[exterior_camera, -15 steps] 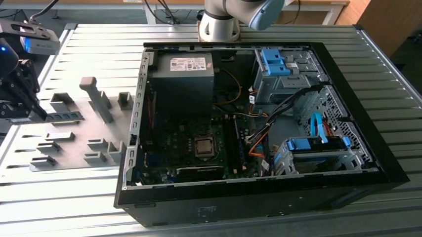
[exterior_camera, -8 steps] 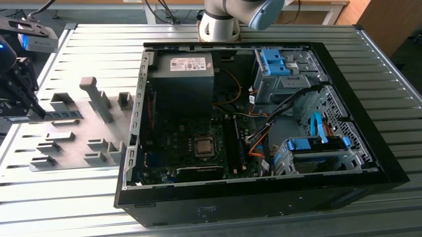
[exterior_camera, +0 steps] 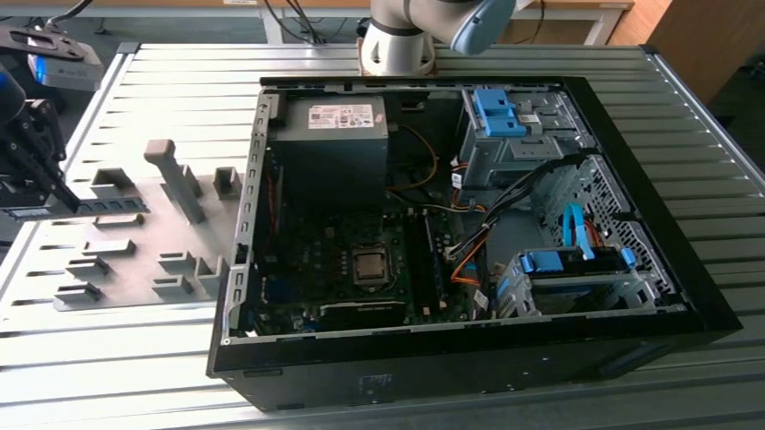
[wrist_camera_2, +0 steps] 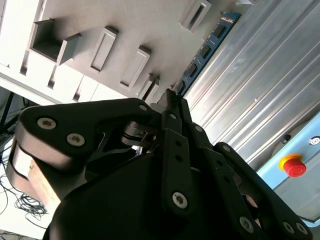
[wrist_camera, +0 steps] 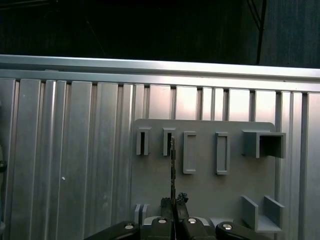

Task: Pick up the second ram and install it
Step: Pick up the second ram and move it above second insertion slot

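Pincer tight on second ram

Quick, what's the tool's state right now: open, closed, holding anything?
Tool: closed, gripping the second ram near its middle.

Ribbed metal table under bright light — wooden furniture stands behind it
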Controlling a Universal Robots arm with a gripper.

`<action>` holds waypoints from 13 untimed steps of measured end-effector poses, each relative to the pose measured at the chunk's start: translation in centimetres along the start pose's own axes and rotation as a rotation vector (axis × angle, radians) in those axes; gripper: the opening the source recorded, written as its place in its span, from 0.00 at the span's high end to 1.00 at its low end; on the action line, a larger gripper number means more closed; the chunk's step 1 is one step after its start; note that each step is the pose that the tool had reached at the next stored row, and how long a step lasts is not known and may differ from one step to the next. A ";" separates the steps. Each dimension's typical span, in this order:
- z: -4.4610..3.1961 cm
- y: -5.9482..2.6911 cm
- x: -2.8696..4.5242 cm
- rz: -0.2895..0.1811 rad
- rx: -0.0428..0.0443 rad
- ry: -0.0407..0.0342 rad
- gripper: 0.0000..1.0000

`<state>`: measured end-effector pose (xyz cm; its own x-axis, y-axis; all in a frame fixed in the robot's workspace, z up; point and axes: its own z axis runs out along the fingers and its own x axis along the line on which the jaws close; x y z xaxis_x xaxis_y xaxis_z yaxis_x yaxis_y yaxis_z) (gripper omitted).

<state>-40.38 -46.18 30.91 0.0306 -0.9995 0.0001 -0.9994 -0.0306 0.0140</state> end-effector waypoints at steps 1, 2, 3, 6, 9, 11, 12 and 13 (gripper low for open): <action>-0.10 0.00 0.00 0.000 -0.0001 0.0001 0.86; -0.18 0.00 0.00 0.000 0.0000 0.0000 0.86; -0.27 0.00 0.00 0.000 -0.0001 0.0001 0.86; -0.53 0.00 0.00 0.000 -0.0001 0.0001 0.86; -0.75 0.01 0.00 0.000 -0.0001 0.0000 0.86; -0.90 0.01 0.00 0.000 -0.0001 0.0001 0.86; -0.98 0.01 0.00 0.000 -0.0001 0.0001 0.86; -1.05 0.01 0.00 0.000 0.0000 0.0000 0.86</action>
<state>-40.38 -46.18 31.96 0.0306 -0.9995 0.0001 -0.9994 -0.0306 0.0140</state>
